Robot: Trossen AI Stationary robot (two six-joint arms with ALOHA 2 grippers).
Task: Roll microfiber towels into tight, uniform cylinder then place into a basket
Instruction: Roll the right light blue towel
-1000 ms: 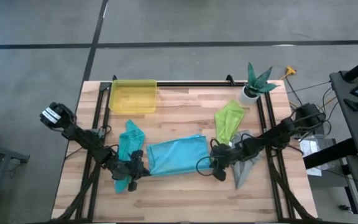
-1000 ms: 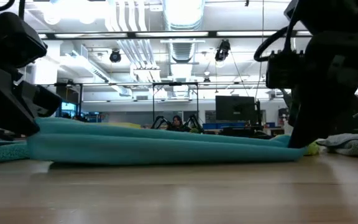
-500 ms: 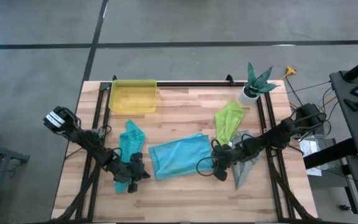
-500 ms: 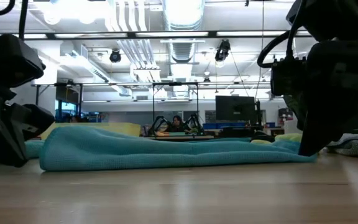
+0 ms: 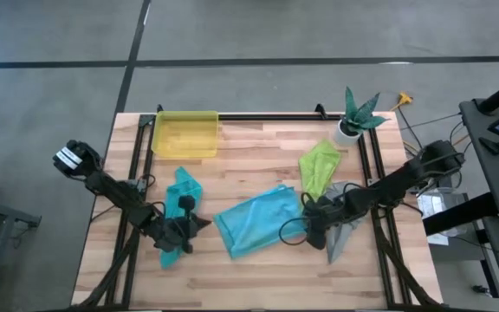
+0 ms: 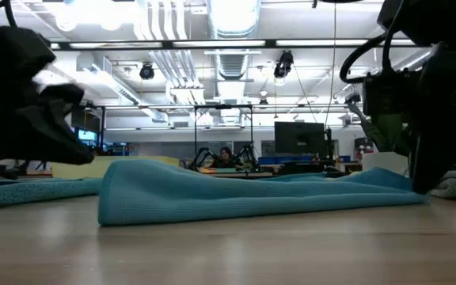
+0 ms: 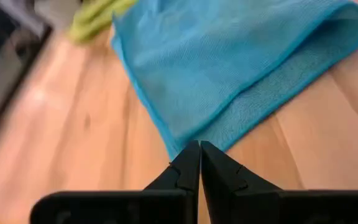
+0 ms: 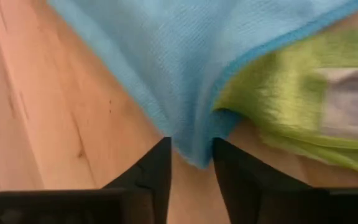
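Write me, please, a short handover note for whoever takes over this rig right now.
Left gripper: shut, empty, just off the blue towel's corner.
Right gripper: jaws apart around that towel's other end; grip unclear.
Blue towel lies folded mid-table, teal towel left, green towel and grey towel right, basket empty at the back.
Done: nothing rolled.
Left: roll all four, basket them.

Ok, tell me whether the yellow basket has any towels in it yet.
Empty. The high view shows the basket with only bare yellow floor; all four towels lie on the table.
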